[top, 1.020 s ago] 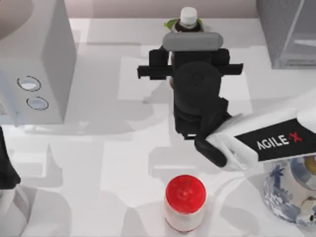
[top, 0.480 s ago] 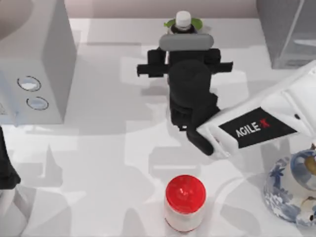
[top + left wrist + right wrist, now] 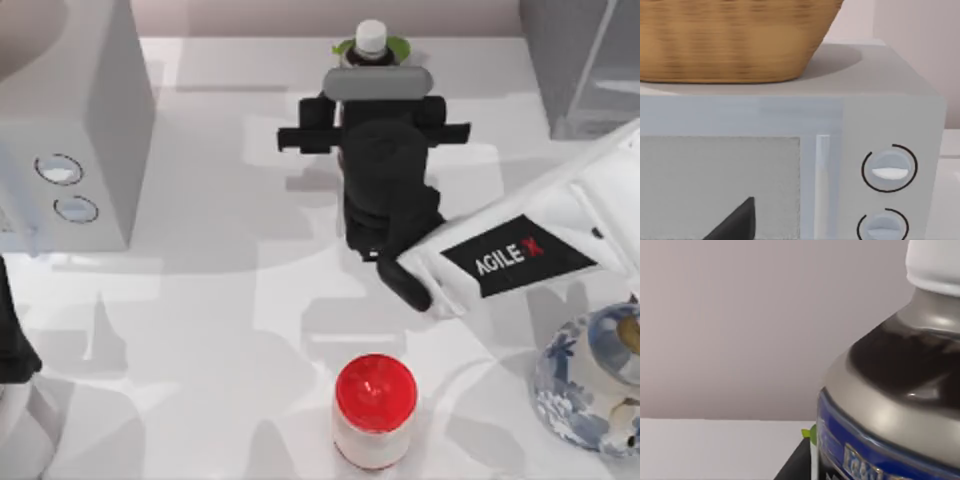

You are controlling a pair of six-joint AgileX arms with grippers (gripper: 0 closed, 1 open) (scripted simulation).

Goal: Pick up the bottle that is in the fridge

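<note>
Reaching toward the far edge of the desk [image 3: 200, 330], the right gripper [image 3: 372, 75] sits right at the bottle [image 3: 371, 38], which it holds upright above the desk near the middle of that far edge rather than inside the fridge [image 3: 580, 60] at the far right corner. From above, the bottle's white cap shows just beyond the gripper's grey body, so the bottle lies between the jaws with its long axis vertical. The jaws are closed on it; the right wrist view has the bottle [image 3: 890, 390] looming very close, dark liquid under a white cap and a blue label band whose lettering is too cut off to read. "AGILE X" is printed on the right arm. The left gripper [image 3: 12, 345] is parked at the left edge, facing the microwave [image 3: 840, 150], so the right arm is far nearer
</note>
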